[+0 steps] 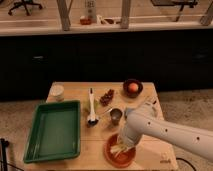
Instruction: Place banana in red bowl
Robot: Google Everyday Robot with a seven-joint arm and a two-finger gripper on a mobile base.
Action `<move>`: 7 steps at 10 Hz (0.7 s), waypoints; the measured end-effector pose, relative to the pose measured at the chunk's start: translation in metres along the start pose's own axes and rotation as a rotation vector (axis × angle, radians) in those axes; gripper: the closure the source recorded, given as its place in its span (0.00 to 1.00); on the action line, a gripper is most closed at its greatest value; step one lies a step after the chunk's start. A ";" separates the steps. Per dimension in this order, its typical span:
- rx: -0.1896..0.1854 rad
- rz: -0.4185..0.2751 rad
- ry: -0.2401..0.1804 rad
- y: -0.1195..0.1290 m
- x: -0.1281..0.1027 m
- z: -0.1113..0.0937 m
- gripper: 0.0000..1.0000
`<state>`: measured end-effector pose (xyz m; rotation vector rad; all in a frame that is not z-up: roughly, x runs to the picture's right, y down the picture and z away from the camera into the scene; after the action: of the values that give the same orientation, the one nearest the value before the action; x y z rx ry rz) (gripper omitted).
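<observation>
The red bowl [110, 154] sits on the wooden table near its front edge, right of the green tray. My gripper [123, 145] hangs from the white arm that reaches in from the right, and it is low over the bowl's middle. No banana can be made out inside the bowl right under the gripper. I cannot tell whether the gripper still touches the banana. The arm hides part of the bowl's far side.
A green tray [52, 131] lies at the left. A white-handled utensil [91, 104], a small metal cup [116, 116], a reddish-brown cluster [106, 96], a dark bowl [132, 88] holding an orange item and a white cup [58, 91] stand behind. Dark cabinets lie beyond the table.
</observation>
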<state>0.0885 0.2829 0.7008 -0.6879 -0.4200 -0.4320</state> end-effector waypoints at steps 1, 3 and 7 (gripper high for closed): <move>-0.006 -0.006 -0.002 0.000 0.000 0.000 0.61; -0.007 -0.017 -0.007 -0.001 0.000 -0.001 0.40; 0.006 -0.019 -0.008 -0.001 0.003 -0.009 0.20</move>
<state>0.0930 0.2755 0.6963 -0.6799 -0.4354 -0.4457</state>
